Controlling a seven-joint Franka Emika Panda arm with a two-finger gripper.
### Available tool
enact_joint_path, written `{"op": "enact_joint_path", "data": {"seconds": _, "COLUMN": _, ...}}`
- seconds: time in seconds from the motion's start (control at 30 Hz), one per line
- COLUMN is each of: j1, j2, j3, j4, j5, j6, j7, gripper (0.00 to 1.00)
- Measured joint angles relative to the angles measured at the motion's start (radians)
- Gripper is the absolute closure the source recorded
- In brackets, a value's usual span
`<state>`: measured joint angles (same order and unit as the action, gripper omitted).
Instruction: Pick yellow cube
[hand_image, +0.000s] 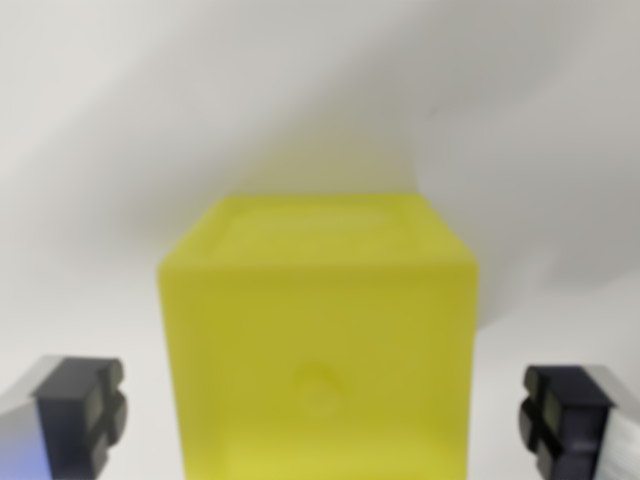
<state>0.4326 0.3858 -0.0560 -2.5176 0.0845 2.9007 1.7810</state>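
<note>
two dark fingertips (78, 410) of the claw (320, 415) are seen at the lower corners of the wrist view, spread wide, with the yellow cube (318, 340) between them and a gap kept on each side. the cube is set on the white tabletop (120, 150). it is judged stiff, light and rather smooth, so its two flat side faces should be pressed squarely. no container is seen.
</note>
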Motion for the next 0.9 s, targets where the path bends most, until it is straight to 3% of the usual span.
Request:
{"op": "enact_joint_path", "data": {"seconds": 0.37, "j1": 0.008, "j2": 0.065, "j3": 0.0, "j4": 0.019, "j5": 0.041, "j6": 0.045, "j7": -0.03, "gripper": 0.0}}
{"op": "enact_joint_path", "data": {"seconds": 0.4, "j1": 0.012, "j2": 0.066, "j3": -0.002, "j4": 0.02, "j5": 0.047, "j6": 0.046, "j7": -0.035, "gripper": 1.0}}
{"op": "enact_joint_path", "data": {"seconds": 0.6, "j1": 0.013, "j2": 0.046, "j3": -0.005, "j4": 0.014, "j5": 0.041, "j6": 0.032, "j7": -0.03, "gripper": 1.0}}
{"op": "enact_joint_path", "data": {"seconds": 0.9, "j1": 0.006, "j2": -0.025, "j3": -0.006, "j4": -0.006, "j5": 0.001, "j6": -0.018, "j7": 0.0, "gripper": 1.0}}
